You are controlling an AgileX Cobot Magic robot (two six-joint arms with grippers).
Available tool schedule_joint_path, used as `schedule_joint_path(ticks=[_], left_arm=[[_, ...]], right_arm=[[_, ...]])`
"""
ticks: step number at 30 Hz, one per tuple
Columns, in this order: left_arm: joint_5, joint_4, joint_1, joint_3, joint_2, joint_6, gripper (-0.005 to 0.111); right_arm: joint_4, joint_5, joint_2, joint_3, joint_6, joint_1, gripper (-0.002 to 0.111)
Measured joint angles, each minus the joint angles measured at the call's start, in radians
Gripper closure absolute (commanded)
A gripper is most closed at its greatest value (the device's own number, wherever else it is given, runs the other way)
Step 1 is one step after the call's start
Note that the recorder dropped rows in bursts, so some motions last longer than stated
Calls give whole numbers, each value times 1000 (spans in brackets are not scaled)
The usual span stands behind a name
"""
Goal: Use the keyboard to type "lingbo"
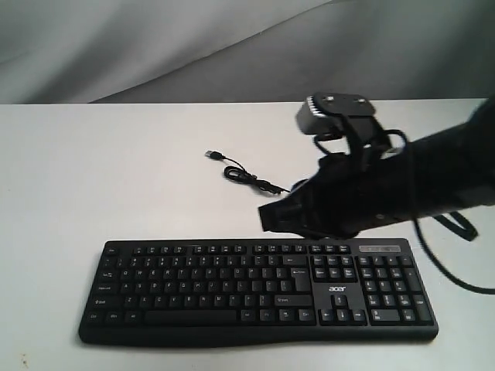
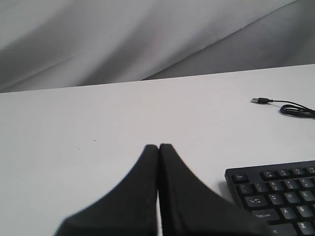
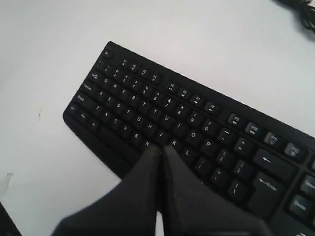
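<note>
1 keyboard [image 1: 255, 290], 1 cable [image 1: 246, 176] — L tool [image 2: 158, 146] & R tool [image 3: 161, 147] both closed.

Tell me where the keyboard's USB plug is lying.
In the exterior view the USB plug lies on the table beyond the keyboard, near the middle, just left of its coiled cable.

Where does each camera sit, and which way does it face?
Exterior view: off the arms, typist's side, facing across the table at the keyboard; the right arm and right end effector show.
Left wrist view: on the left wrist, facing along the shut left end effector over the table.
Right wrist view: on the right wrist, facing down past its shut end effector onto the letter keys.
Shared: all show the keyboard; exterior and left wrist views share the cable.
</note>
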Motion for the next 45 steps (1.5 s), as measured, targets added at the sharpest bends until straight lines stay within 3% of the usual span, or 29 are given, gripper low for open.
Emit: schedule_joint_path(ticks=[5, 11, 45], left_arm=[[0, 0, 0, 0, 0, 0, 106], [0, 0, 0, 0, 0, 0, 106], [0, 0, 0, 0, 0, 0, 106]], right_arm=[[-130, 20, 217, -165, 113, 85, 108], [-150, 46, 361, -253, 158, 111, 108], [-202, 36, 500, -257, 234, 110, 108]])
